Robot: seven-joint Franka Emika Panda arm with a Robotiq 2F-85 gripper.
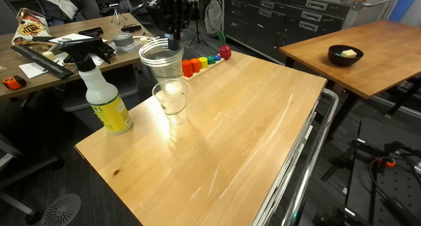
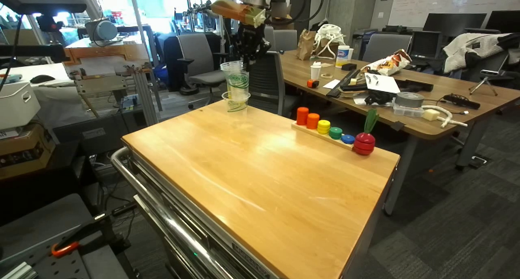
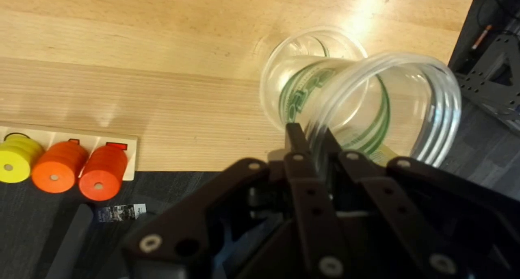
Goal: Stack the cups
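Note:
My gripper [image 3: 310, 135] is shut on the rim wall of a stack of nested clear cups [image 3: 390, 104], whose several rims lie close together. The stack also shows in both exterior views [image 1: 161, 60] [image 2: 237, 78], upright or slightly tilted, with green print. A single clear cup [image 1: 176, 111] stands upright on the wooden tabletop directly below; it also shows in an exterior view [image 2: 236, 104] and the wrist view [image 3: 313, 43]. The stack's base overlaps the lower cup's open rim in all views. I cannot tell how deep it sits or whether they touch.
A yellow-labelled spray bottle [image 1: 113, 111] stands near the cups at the table edge. A rainbow-coloured toy [image 2: 323, 127] and a red toy vegetable with green leaves [image 2: 364, 143] stand along the same edge. The tabletop [image 1: 230, 137] ends just past the cups.

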